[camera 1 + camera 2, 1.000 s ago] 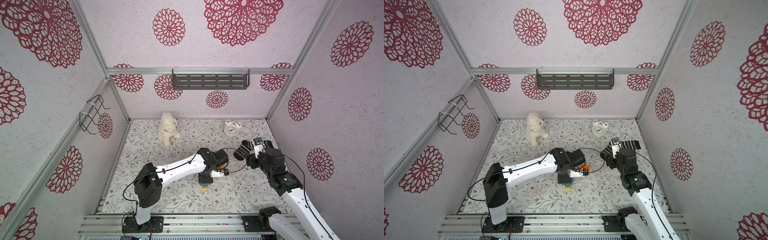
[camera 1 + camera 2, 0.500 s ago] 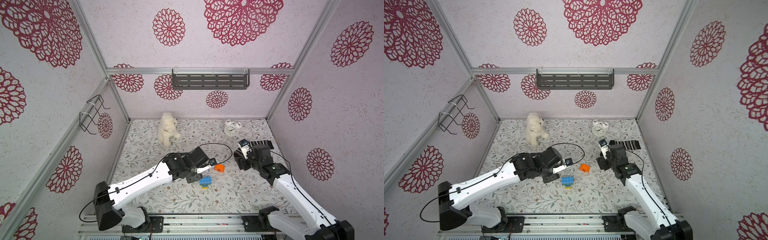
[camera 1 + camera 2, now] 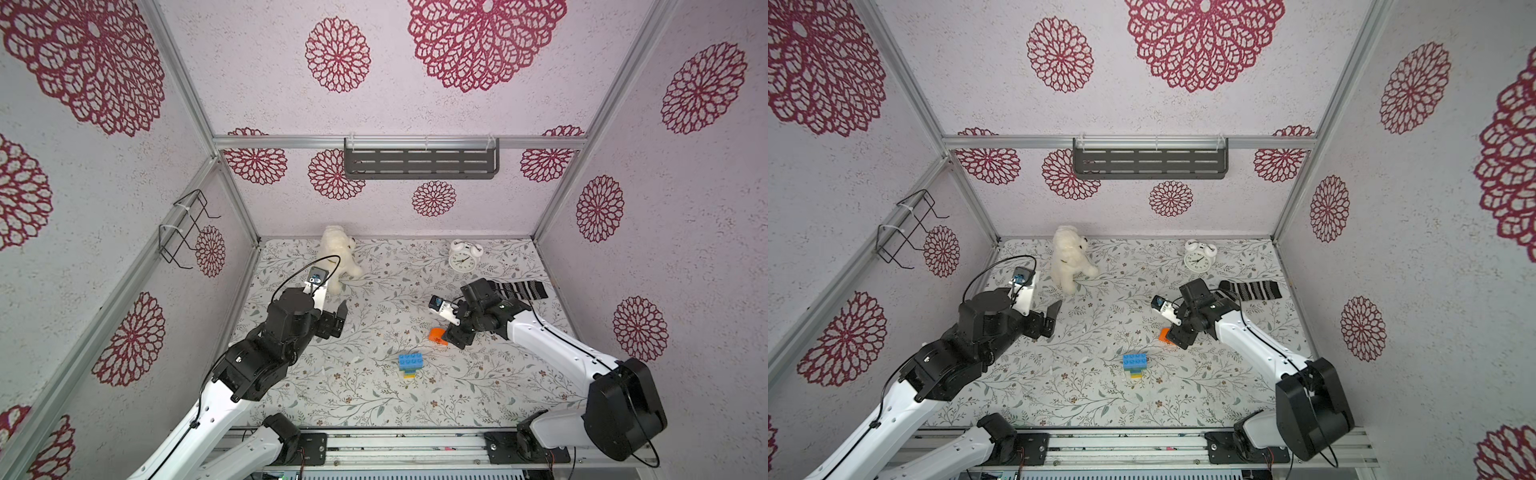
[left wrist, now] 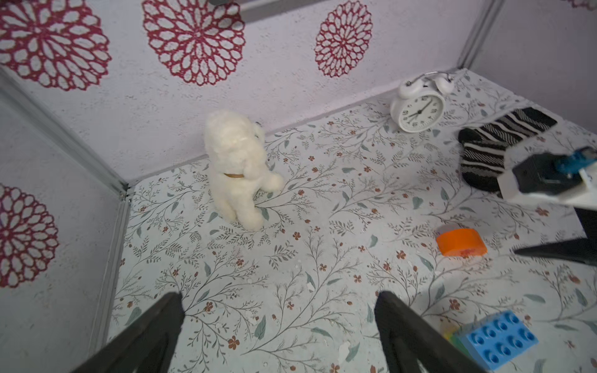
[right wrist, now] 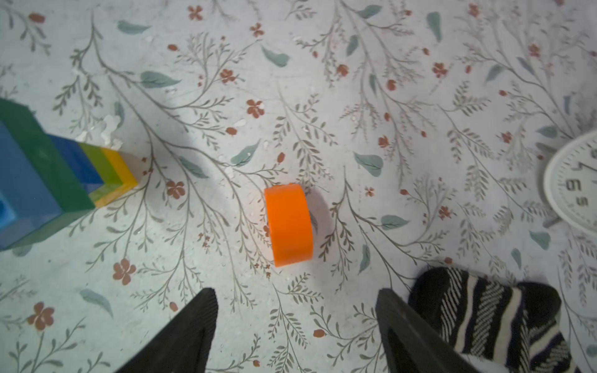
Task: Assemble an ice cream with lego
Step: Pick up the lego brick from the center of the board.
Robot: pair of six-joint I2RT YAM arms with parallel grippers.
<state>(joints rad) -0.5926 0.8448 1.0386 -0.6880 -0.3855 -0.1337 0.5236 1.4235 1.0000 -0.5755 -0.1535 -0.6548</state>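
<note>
The ice cream stack [image 3: 411, 362] stands near the middle of the floor: a light-blue brick on top, then green, dark blue, lime and yellow [image 5: 32, 181]. It also shows in a top view [image 3: 1135, 362] and the left wrist view [image 4: 497, 339]. The orange half-round brick [image 3: 436, 333] lies loose just behind and right of the stack [image 5: 289, 226]. My right gripper [image 3: 456, 337] hovers over its right side, open and empty [image 5: 295, 292]. My left gripper [image 3: 338, 318] is far left of the stack, open and empty [image 4: 279, 297].
A white plush dog [image 3: 338, 257] stands at the back left. A white alarm clock [image 3: 462, 259] stands at the back right. A striped sock [image 3: 519, 289] lies behind my right arm. A grey shelf [image 3: 419, 162] hangs on the back wall, a wire rack [image 3: 185, 228] on the left wall.
My left gripper has let go of the stack, opened wide and drawn back to the left. My right gripper has come forward and down to the orange brick.
</note>
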